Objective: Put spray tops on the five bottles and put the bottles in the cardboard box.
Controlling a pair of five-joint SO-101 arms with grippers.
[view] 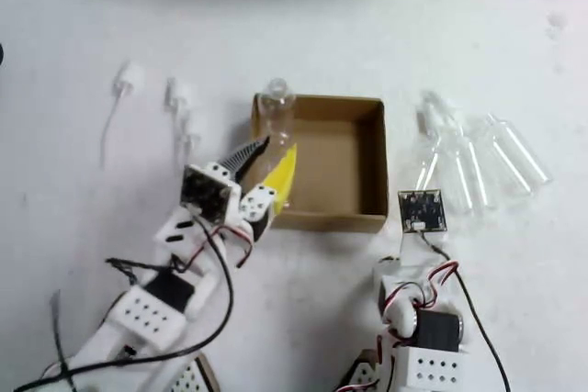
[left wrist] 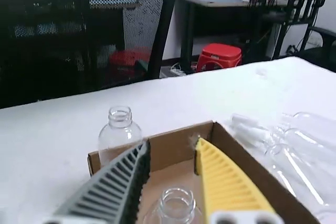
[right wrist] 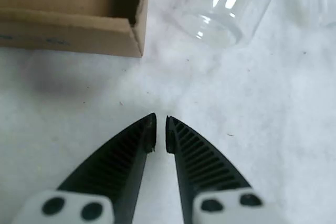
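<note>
The cardboard box (view: 367,220) lies mid-table. My left gripper (view: 276,149) hangs over its left wall, grey and yellow fingers spread around a clear, uncapped bottle (left wrist: 176,205) whose neck rises between them. A second uncapped bottle (view: 276,103) stands in the box's far left corner (left wrist: 119,129). Several clear bottles (view: 478,167) lie on their sides right of the box. My right gripper (right wrist: 160,129) is shut and holds nothing, low over the table near the box's front right corner (right wrist: 68,35), with a lying bottle (right wrist: 226,3) beyond it.
White spray tops (view: 129,80) (view: 181,96) lie scattered on the table left of the box. Another white top (view: 427,112) sits by the lying bottles. A chair and desks stand beyond the table's far edge (left wrist: 79,30).
</note>
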